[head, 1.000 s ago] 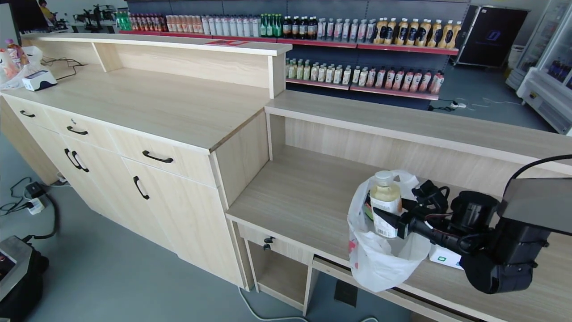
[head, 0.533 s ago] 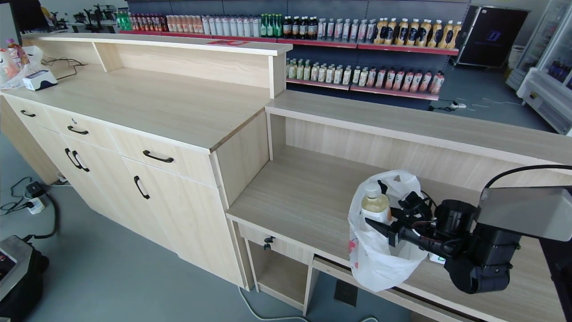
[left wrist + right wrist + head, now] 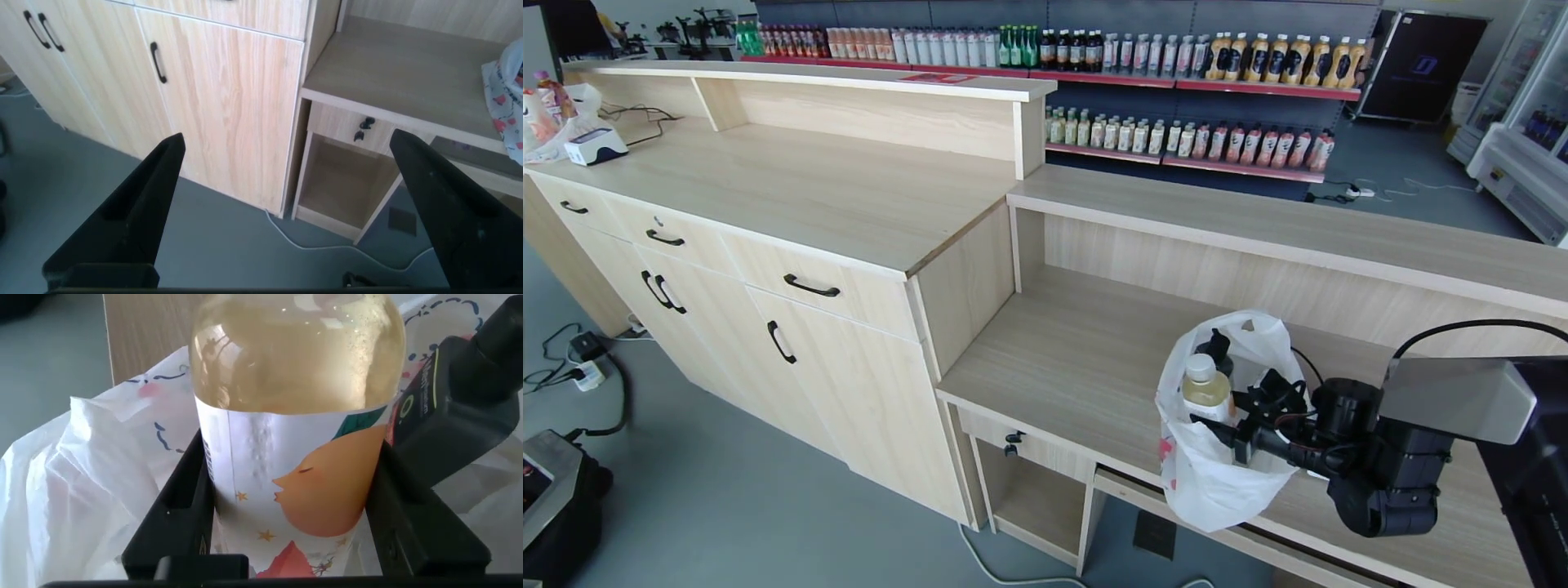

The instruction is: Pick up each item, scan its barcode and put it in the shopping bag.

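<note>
A juice bottle [image 3: 1205, 389] with pale yellow drink and a white cap stands partly inside the white shopping bag [image 3: 1207, 474] on the lower counter shelf. My right gripper [image 3: 1217, 425] is shut on the bottle's labelled body [image 3: 294, 490] and reaches into the bag's mouth. A dark bottle [image 3: 458, 392] leans in the bag right beside it, its black top [image 3: 1217, 347] poking out behind the juice bottle. My left gripper [image 3: 286, 212] hangs open over the grey floor in front of the cabinets, nothing between its fingers.
A white box [image 3: 1319, 472] lies on the shelf behind my right arm. The tall cabinet side [image 3: 964, 286] borders the shelf on the left. A scanner [image 3: 595, 145] and another bag [image 3: 543, 114] sit far off on the long counter. Drink shelves line the back.
My right gripper has lowered the juice bottle from above the bag's mouth down into the bag, and the arm has sunk with it.
</note>
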Tool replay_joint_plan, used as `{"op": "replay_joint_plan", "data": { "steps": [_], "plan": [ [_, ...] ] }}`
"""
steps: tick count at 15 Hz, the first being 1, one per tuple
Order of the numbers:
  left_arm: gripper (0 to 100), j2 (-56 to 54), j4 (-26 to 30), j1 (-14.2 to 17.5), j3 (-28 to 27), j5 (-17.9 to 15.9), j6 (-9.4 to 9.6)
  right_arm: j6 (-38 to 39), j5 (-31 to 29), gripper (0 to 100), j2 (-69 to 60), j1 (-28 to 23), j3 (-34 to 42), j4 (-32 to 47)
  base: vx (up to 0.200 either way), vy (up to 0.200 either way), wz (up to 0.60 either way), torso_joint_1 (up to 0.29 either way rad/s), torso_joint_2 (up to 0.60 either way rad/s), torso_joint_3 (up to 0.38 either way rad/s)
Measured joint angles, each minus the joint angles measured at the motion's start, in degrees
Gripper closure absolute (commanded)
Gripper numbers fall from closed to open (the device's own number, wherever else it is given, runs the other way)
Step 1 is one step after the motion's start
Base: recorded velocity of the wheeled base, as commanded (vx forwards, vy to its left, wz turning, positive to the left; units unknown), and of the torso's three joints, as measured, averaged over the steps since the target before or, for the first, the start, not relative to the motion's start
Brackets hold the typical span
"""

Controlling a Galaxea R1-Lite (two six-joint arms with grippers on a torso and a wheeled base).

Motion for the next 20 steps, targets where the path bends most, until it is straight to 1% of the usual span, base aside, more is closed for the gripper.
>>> {"op": "replay_joint_plan", "data": {
  "steps": [2, 9, 10, 14, 17, 20],
  "plan": [
    [0, 0.0, 0.0, 0.0, 0.0, 0.0, 0.02, -1.7, 1.2, 100, 0.9, -0.5, -0.4, -0.2, 0.0, 0.0, 0.0, 0.0, 0.0, 0.0],
    [0, 0.0, 0.0, 0.0, 0.0, 0.0, 0.02, -2.7, 3.6, 100, 1.7, -3.0, 0.0, -0.2, 0.0, 0.0, 0.0, 0.0, 0.0, 0.0],
    [0, 0.0, 0.0, 0.0, 0.0, 0.0, 0.0, -2.7, 3.8, 0, 1.7, -3.2, 0.2, -0.1, 0.0, 0.0, 0.0, 0.0, 0.0, 0.0],
    [0, 0.0, 0.0, 0.0, 0.0, 0.0, 0.0, -2.8, 4.2, 0, 1.4, -3.6, 1.3, 0.2, 0.0, 0.0, 0.0, 0.0, 0.0, 0.0],
    [0, 0.0, 0.0, 0.0, 0.0, 0.0, 0.02, -2.8, 7.8, 0, -0.2, -4.1, 2.8, 0.2, 0.0, 0.0, 0.0, 0.0, 0.0, 0.0],
    [0, 0.0, 0.0, 0.0, 0.0, 0.0, 0.02, -2.7, 8.2, 0, -3.5, -4.4, 3.6, 0.1, 0.0, 0.0, 0.0, 0.0, 0.0, 0.0]
  ]
}}
